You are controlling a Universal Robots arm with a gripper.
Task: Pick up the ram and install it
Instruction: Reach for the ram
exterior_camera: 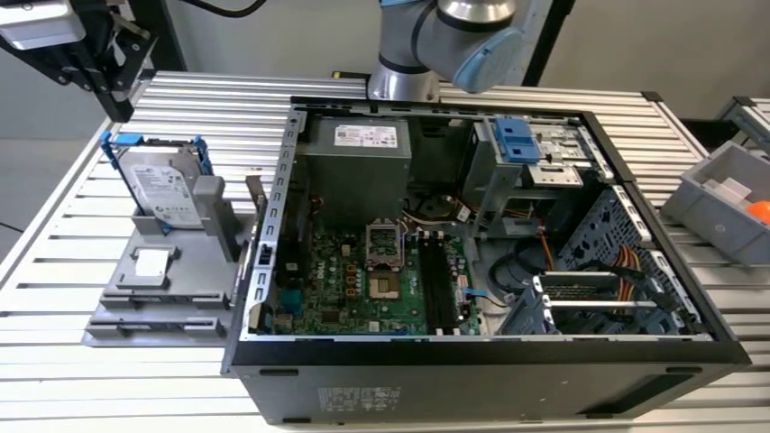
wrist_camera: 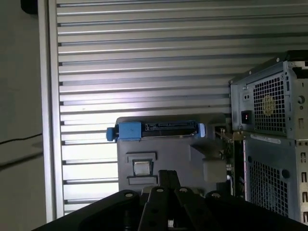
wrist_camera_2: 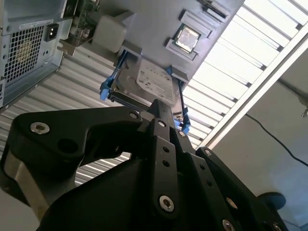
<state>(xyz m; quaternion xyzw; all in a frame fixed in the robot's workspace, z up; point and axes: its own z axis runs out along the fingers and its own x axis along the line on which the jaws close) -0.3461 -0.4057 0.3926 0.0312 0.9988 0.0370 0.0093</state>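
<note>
Exterior view has the ram [exterior_camera: 255,206] standing on edge just beside the case [exterior_camera: 481,350], a light, stiff, fragile stick best pinched by its short ends, clear of chips and contacts, while the claw [wrist_camera: 168,175] in the first wrist view looks pressed together, empty.

Arm [exterior_camera: 467,34]: silver tube and pale-blue joint cap at top of exterior view, elbow bent. Claw [wrist_camera_2: 160,109] black, seen in both wrist views, aimed downward. Linkage fingers [wrist_camera_2: 166,144] drawn together, tips meeting, nothing gripped between them.
</note>
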